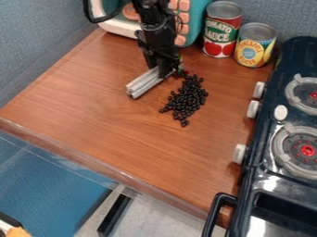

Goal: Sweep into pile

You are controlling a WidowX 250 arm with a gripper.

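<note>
My gripper (166, 69) hangs down over the upper middle of the wooden counter, shut on a light grey bar-like sweeping tool (146, 83). The tool lies low at the counter surface, slanting from the gripper down to the left. Right of the tool, small black beans (186, 99) form an elongated patch, running from beside the gripper down toward the middle of the counter. A few beans sit at the patch's lower tip, and some are close by the gripper's right side.
Behind the arm stands a teal and white toy appliance (195, 18). A red tomato sauce can (221, 30) and a yellow can (254, 45) stand at the back right. The dark toy stove (266, 159) borders the right side. The wooden counter (111, 125) ends at a front edge.
</note>
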